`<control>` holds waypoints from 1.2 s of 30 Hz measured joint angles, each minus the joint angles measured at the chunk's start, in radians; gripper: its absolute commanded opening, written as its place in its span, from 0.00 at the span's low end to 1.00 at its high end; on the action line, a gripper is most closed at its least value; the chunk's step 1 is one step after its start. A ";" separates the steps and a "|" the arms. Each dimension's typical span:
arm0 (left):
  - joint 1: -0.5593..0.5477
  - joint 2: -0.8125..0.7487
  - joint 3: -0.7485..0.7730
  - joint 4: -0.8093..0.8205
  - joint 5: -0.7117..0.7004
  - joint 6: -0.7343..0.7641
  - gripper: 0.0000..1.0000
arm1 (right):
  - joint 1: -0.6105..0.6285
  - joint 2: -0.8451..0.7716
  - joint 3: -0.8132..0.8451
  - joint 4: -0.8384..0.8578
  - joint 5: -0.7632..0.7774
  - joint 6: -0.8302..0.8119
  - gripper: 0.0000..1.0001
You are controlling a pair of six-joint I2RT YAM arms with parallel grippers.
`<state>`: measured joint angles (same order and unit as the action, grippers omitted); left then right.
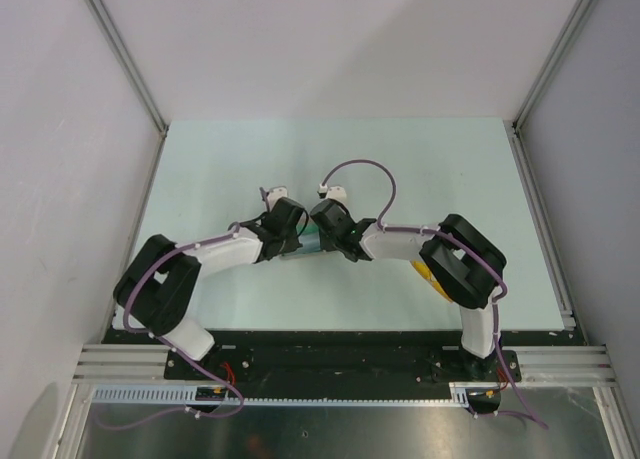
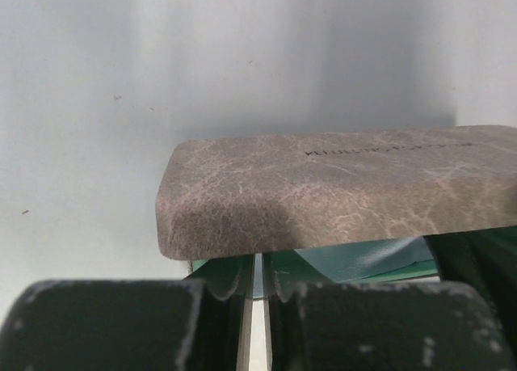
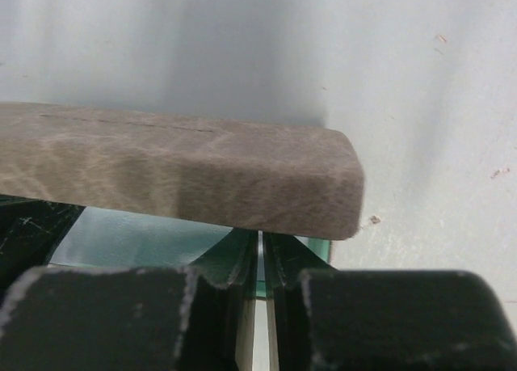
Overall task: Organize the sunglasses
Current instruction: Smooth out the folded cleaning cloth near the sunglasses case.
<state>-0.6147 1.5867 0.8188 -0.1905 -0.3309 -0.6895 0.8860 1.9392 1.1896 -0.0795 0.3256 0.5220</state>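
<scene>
The grey-brown case (image 2: 339,185) lies at mid-table, its flap raised over a green inside (image 2: 363,262); it also shows in the right wrist view (image 3: 178,173). My left gripper (image 2: 258,262) is shut, its tips under the flap's left end. My right gripper (image 3: 260,242) is shut, its tips under the flap's right end. In the top view both grippers, left (image 1: 296,234) and right (image 1: 326,237), meet over the case, of which only a green sliver (image 1: 310,243) shows. A yellow bit of the sunglasses (image 1: 425,271) shows under the right arm; the remainder is hidden.
The pale table (image 1: 230,169) is fenced by metal rails (image 1: 540,219) and white walls. The right arm's elbow (image 1: 462,259) hangs over the sunglasses. The left arm's elbow (image 1: 160,284) is near the front left edge.
</scene>
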 measured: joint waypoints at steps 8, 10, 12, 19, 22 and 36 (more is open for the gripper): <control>0.000 -0.063 -0.021 0.042 -0.014 -0.002 0.10 | 0.025 -0.001 0.000 0.078 0.010 -0.030 0.04; 0.000 -0.063 -0.031 0.059 -0.013 -0.003 0.09 | 0.026 -0.001 0.000 0.086 0.010 -0.032 0.03; 0.000 -0.061 -0.040 0.074 -0.013 -0.010 0.08 | 0.027 -0.001 0.000 0.096 0.010 -0.037 0.02; 0.000 -0.037 -0.098 0.171 -0.014 -0.025 0.07 | 0.029 0.002 0.000 0.137 0.019 -0.058 0.00; 0.000 -0.032 -0.128 0.207 -0.017 -0.035 0.07 | 0.030 0.010 0.000 0.149 0.027 -0.064 0.00; 0.000 -0.014 -0.152 0.277 -0.048 -0.048 0.07 | 0.026 0.038 -0.025 0.169 0.061 -0.076 0.00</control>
<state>-0.6147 1.5730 0.6666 0.0868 -0.3794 -0.7376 0.9119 1.9774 1.1648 0.0895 0.3870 0.4465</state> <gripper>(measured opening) 0.069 0.009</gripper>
